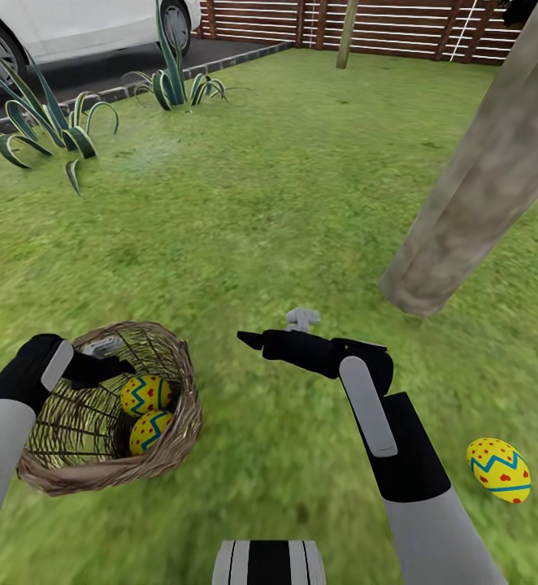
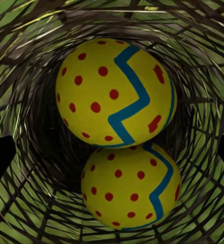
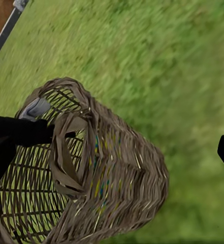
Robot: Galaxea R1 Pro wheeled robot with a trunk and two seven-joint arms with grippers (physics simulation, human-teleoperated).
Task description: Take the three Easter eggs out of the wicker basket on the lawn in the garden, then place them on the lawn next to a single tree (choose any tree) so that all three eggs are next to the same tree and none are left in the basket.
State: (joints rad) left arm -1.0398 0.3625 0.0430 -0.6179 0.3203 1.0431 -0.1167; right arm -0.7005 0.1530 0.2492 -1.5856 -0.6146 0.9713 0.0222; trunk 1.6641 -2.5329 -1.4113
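From the head, we see one egg (image 1: 499,470) lying on the lawn (image 1: 285,203) near the tree (image 1: 480,195); our empty right tool (image 1: 250,339) hovers, state unclear. Our left tool (image 2: 112,152), spread open inside the wicker basket (image 2: 35,61), faces two touching eggs (image 2: 117,91). Right wrist shows the basket (image 3: 117,168) standing upright.

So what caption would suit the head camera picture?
Left gripper reaches into the wicker basket holding two eggs; a third egg lies on the lawn.
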